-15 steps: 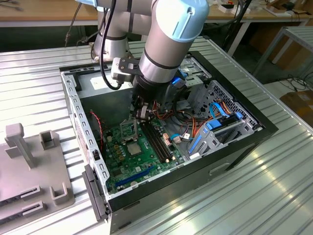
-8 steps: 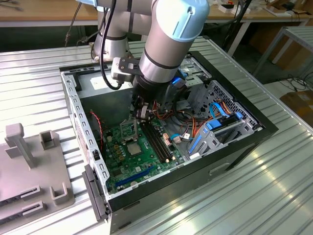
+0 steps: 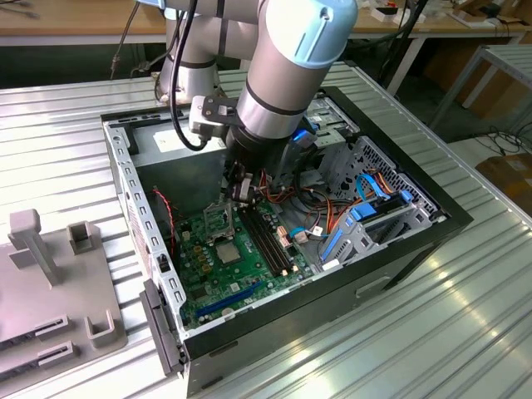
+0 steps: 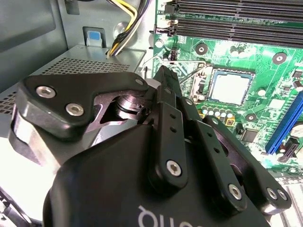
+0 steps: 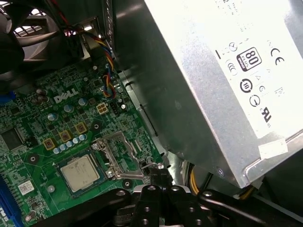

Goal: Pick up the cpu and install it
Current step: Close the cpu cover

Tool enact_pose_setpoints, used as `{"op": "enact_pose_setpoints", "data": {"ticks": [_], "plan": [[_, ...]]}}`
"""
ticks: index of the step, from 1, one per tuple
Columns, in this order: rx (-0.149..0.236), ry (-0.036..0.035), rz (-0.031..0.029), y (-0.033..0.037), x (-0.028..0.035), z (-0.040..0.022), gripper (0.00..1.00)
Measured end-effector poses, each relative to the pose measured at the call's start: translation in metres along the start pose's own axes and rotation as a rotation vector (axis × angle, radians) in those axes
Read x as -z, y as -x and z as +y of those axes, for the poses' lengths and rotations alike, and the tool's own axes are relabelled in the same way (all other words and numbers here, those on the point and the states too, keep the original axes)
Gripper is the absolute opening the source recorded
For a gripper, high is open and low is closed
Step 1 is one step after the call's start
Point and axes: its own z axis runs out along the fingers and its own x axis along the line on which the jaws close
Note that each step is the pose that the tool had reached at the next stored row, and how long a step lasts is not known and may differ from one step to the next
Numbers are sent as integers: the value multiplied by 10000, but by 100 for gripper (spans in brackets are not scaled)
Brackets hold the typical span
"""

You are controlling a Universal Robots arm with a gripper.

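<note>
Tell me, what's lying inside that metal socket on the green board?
A flat silvery-grey cpu sits in the socket on the motherboard, its retention frame swung open beside it. What's underneath the cpu is covered. The gripper hovers nearby.

green motherboard (image 3: pixel 249 266); silvery-grey cpu (image 3: pixel 227 252); matte black hand (image 4: pixel 165 78); blue drive clips (image 3: pixel 366 212); ribbed silver counter (image 3: pixel 58 141)

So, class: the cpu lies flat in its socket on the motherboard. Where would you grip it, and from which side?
Grip the cpu by two opposite edges, coming straight down from above. It lies flat, top face up, within the socket, so probably little more than its thin edges offers a hold.
</note>
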Motion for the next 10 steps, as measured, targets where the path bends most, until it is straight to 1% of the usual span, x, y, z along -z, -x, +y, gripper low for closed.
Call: {"op": "enact_pose_setpoints", "data": {"ticks": [4,10], "plan": [[4,-9,18,-7,0,-3,13],[15,-11,25,-37,6,-17,13]]}}
